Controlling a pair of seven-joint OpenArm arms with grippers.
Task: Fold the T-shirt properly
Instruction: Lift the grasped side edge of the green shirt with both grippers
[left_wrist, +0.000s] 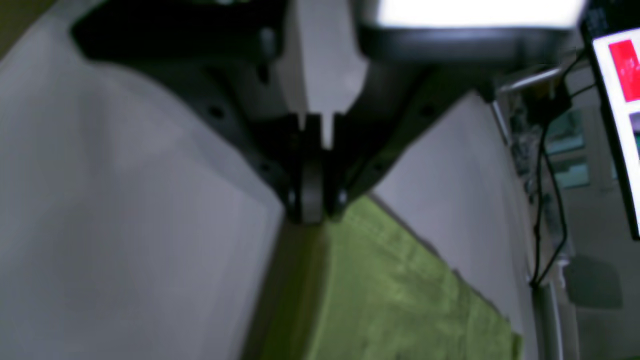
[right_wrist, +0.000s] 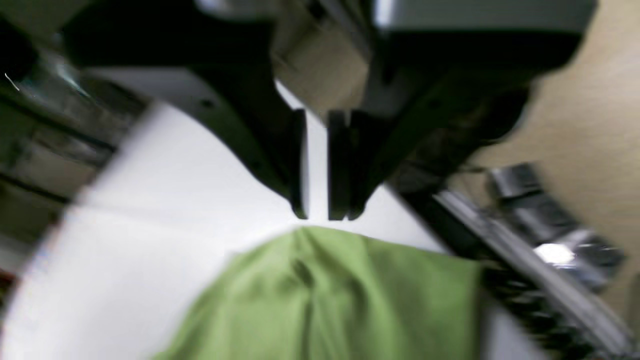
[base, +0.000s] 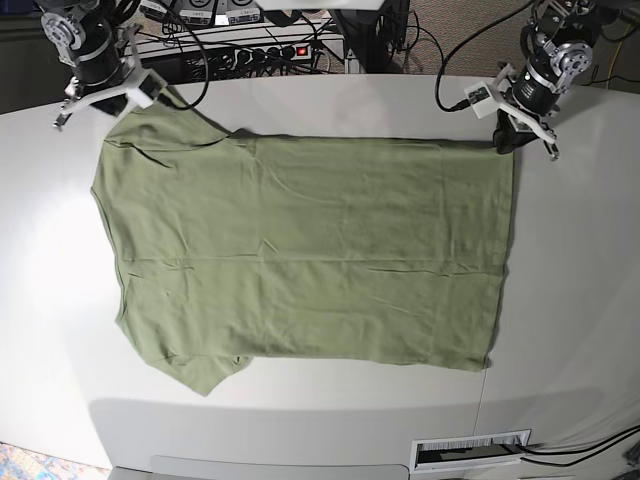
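The sage-green T-shirt lies spread flat on the white table, with its sleeves to the left and its hem to the right in the base view. My left gripper is at the far right hem corner. In the left wrist view its jaws are shut, with the cloth starting right at the tips. My right gripper is at the far left sleeve. In the blurred right wrist view its fingers stand a narrow gap apart, just above a raised peak of cloth, holding nothing.
A power strip and cables lie behind the table's far edge. A lit monitor stands off to the side in the left wrist view. A white slotted plate sits at the table's front edge.
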